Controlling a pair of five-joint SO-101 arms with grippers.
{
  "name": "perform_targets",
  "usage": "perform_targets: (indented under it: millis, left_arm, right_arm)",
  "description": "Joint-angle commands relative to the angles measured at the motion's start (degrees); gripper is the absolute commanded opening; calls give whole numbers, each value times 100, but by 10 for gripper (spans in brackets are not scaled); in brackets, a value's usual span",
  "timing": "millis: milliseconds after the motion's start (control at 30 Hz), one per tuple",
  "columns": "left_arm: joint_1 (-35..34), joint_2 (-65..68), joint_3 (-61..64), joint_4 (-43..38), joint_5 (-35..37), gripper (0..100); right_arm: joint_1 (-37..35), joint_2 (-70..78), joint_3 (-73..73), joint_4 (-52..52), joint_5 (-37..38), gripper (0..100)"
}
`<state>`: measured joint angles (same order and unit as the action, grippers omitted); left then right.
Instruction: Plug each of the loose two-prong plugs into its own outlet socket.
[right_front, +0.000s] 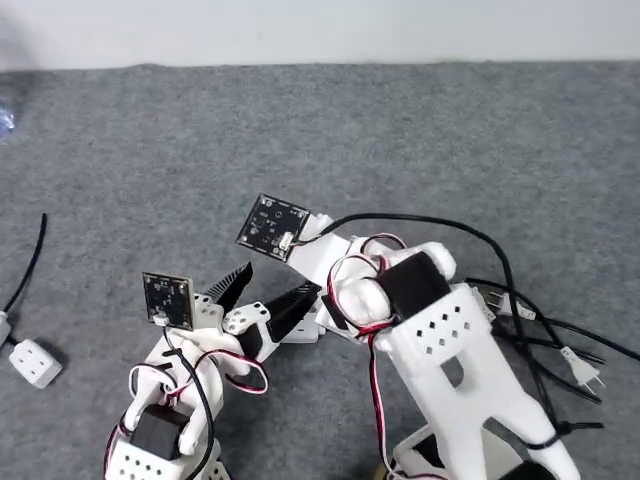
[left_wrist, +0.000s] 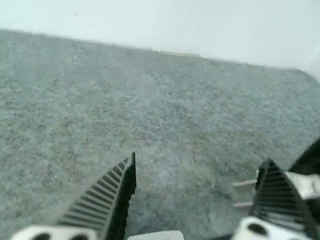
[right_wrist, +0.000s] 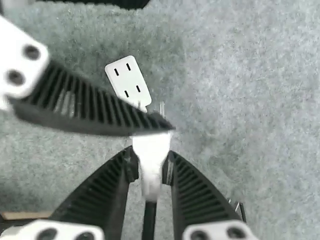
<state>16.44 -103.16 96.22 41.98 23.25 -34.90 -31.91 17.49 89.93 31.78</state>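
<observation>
One white plug (right_wrist: 150, 175) sits clamped in the right gripper (right_wrist: 149, 155), prongs just short of a white outlet block (right_wrist: 127, 80) — not seated yet. Left gripper (left_wrist: 200, 165) gapes empty (another plug (right_front: 585, 372) lies loose).

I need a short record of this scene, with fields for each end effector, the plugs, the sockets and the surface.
left end effector: open, holding nothing
right end effector: shut on a white plug, prongs not in any socket
nearest socket: white, lying on the carpet beyond the prongs
second socket: white, at the left edge of the high view
loose plug: on a black cable, right of the arms
surface: grey carpet
</observation>
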Motion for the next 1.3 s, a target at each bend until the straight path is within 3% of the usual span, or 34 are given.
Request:
perform_targets:
  millis: [0,500,867,1033,1267]
  left_arm:
    - [53,-18,-119,70,18,359]
    - [35,-18,-119,70,18,359]
    - [-809,-26,-277,88,18,359]
    - [-1635,-26,-338,791,0,359]
    - [-3525,-26,-303,2084,-484,359]
  right_arm:
    - [-180,-215,-633,251,-70,8]
    - [-470,-207,-18,-321,-105,8]
    - [-136,-136,158,-462,211,8]
    - [-136,-136,202,-418,237,8]
    - [-163,426,185,-462,747,8]
